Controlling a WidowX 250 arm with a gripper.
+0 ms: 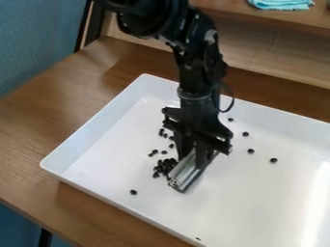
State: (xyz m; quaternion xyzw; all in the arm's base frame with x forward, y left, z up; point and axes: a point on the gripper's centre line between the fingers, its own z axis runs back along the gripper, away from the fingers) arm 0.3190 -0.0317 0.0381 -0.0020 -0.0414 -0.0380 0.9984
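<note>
Over the middle of a white tray [100, 123], the gripper [196, 153] hangs down with its fingers shut on a grey-white, ridged object [185, 172]. That object slants down to the lower left, and its lower end is at the tray floor. Right beside its left side lies a small pile of black beads or beans [166, 166]. Several more black pieces lie scattered behind the pile, and a few others are to the right of the gripper, such as a loose bead [273, 160]. A single bead [133, 192] lies toward the front left.
Raised walls surround the tray, which stands on a brown wooden table [38, 116]. Behind it is a wooden shelf [283, 17] with a folded turquoise cloth [281, 4] at the top right. Glare lies on the tray's right side.
</note>
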